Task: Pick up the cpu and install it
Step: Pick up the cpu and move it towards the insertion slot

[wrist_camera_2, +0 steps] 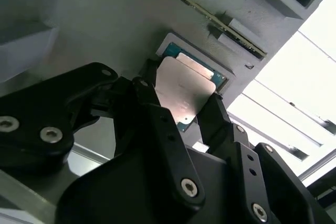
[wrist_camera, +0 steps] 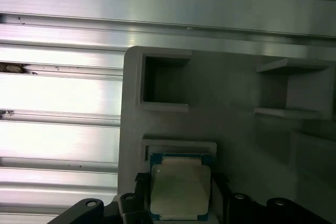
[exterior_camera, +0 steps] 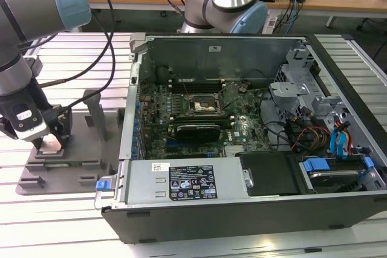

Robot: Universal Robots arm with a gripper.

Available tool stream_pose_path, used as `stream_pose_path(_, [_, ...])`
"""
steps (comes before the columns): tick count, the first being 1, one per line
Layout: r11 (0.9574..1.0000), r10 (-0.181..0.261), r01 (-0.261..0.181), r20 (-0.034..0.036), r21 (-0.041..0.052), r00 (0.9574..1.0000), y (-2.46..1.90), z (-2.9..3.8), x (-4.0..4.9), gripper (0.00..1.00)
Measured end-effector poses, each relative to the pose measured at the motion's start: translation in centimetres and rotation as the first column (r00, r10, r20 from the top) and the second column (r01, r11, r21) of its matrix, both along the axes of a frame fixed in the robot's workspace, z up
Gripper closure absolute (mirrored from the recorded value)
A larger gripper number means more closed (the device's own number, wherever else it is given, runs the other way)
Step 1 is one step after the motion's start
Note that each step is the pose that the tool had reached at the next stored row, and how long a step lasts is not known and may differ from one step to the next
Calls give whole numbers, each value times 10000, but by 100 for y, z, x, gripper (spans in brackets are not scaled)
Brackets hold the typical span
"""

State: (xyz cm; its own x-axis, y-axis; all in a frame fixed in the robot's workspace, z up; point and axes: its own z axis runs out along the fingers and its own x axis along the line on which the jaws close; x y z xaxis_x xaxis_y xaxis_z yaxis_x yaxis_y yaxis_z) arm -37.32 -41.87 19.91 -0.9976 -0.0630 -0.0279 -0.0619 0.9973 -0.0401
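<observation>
On the grey plate (exterior_camera: 68,172), your gripper (wrist_camera_2: 181,98) straddles the cpu (wrist_camera: 180,187) in its recess (wrist_camera: 178,145). You cannot tell whether it grips.

Even light from overhead fills my workspace, and the ribbed metal tabletop (exterior_camera: 60,228) throws it back as pale glare, washed almost white in both wrist views. In the second wrist view the cpu (wrist_camera_2: 186,85) carries a soft sheen behind my dark, unlit tool (wrist_camera_2: 181,103). Shade fills the computer case (exterior_camera: 242,209).
</observation>
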Motion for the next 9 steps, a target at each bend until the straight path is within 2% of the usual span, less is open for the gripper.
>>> stream_pose_path(9, [10000, -1, 1, -2, -6, 10000, 0, 14, -1, 45])
